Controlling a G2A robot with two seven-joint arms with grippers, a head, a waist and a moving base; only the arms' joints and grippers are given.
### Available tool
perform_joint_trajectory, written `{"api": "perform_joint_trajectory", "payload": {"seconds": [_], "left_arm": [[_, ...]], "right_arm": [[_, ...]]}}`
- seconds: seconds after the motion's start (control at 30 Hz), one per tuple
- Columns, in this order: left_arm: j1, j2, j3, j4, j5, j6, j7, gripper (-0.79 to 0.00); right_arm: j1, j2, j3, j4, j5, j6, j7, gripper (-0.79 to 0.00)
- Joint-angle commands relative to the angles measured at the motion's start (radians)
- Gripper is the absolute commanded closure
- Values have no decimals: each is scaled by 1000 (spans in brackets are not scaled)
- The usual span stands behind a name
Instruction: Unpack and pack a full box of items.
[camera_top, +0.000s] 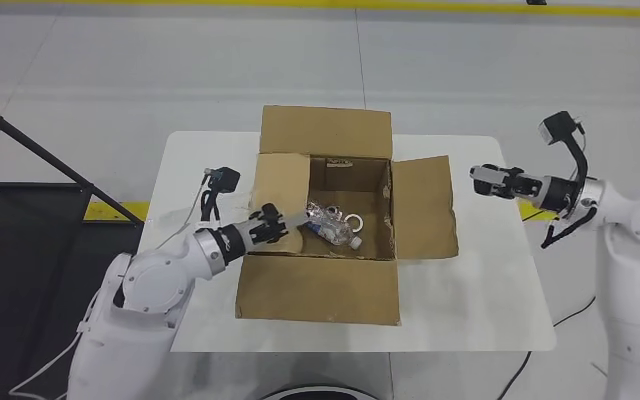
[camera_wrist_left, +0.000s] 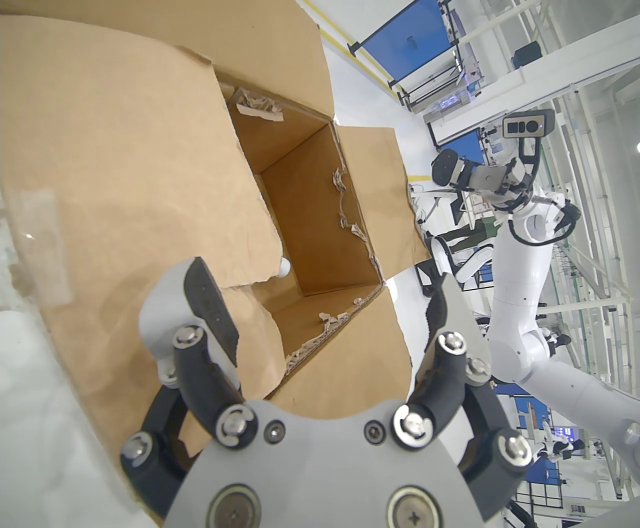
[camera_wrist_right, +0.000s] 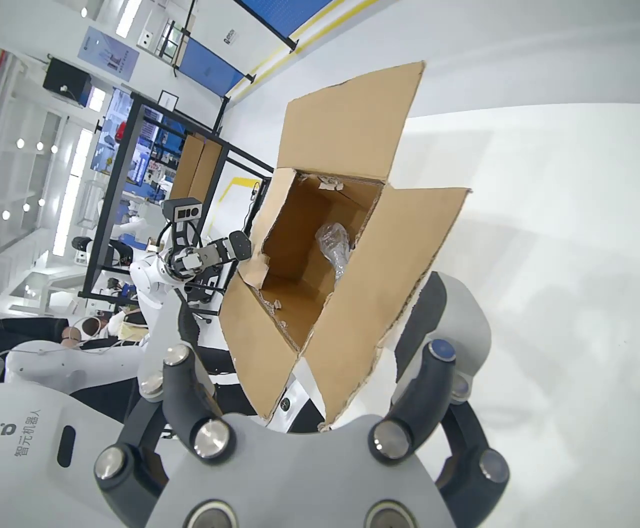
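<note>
Cardboard box (camera_top: 318, 290) sits flaps-out so we can reach the wrapped items (camera_top: 335, 225); our left gripper (camera_top: 272, 222) hovers spread at its left flap, and our right gripper (camera_top: 480, 180) hangs spread off right.

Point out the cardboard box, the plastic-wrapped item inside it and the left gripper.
cardboard box (camera_top: 318, 290), top view, outer front wall.
plastic-wrapped item (camera_wrist_right: 332, 245), right wrist view, wrapped middle.
left gripper (camera_top: 276, 222), top view, midway between fingertips.

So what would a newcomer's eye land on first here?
The open cardboard box in the middle of the white table, flaps spread, with clear plastic-wrapped items on its floor. Next, the left arm, jaws open at the box's left flap, and the right arm held off past the right flap, jaws open too.
</note>
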Motion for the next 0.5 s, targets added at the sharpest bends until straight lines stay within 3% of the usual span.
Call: {"api": "perform_joint_trajectory", "payload": {"seconds": [0.0,0.47], "left_arm": [[-8,1,9,5,2,6,-4,-785],[-29,8,45,19,31,29,4,-785]], "right_arm": [[12,2,-11,28,8,16,16,-785],[97,2,-191,179,4,33,116,-785]]}}
